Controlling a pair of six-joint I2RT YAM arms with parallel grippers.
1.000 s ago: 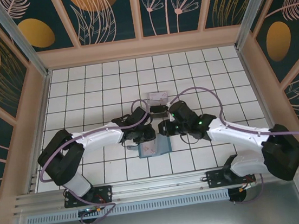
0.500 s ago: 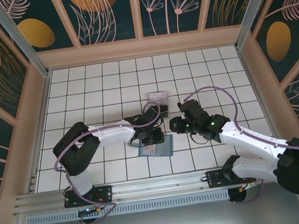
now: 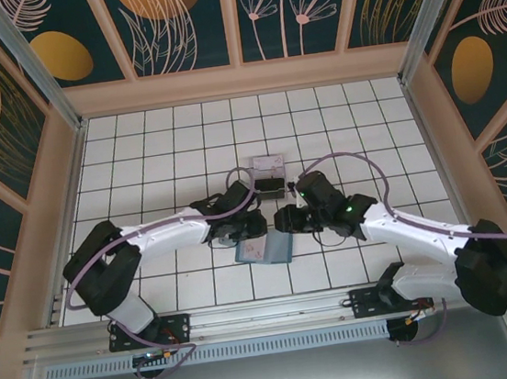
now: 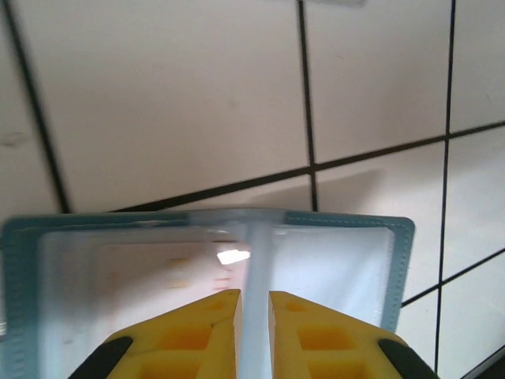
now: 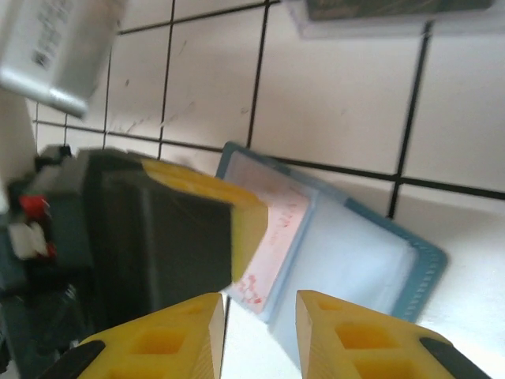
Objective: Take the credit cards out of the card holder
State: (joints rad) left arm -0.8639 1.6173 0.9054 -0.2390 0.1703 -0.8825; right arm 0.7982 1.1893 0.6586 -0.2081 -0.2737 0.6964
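Note:
The teal card holder (image 3: 274,250) lies open on the white tiles in front of both arms. My left gripper (image 3: 250,230) is over its left half. In the left wrist view the yellow fingers (image 4: 254,297) are nearly together with the card holder's (image 4: 347,257) pale middle fold between them. A pale credit card (image 4: 150,272) with reddish print sits in the left pocket. My right gripper (image 5: 260,304) hangs over the near corner of the card holder (image 5: 355,249), jaws a little apart with bare tile between them. The pale card (image 5: 278,233) lies beside the left gripper's yellow finger (image 5: 217,201).
A clear plastic stand (image 3: 266,165) with a dark card (image 5: 379,6) in it stands one tile behind the card holder. The two grippers are close together over the holder. Wooden walls ring the tiled floor (image 3: 156,146), with open tiles to the left, right and back.
Half a second ago the left gripper reached further right and the right gripper was drawn back to the right. Now the left one is back over the holder's left half and the right one has closed in.

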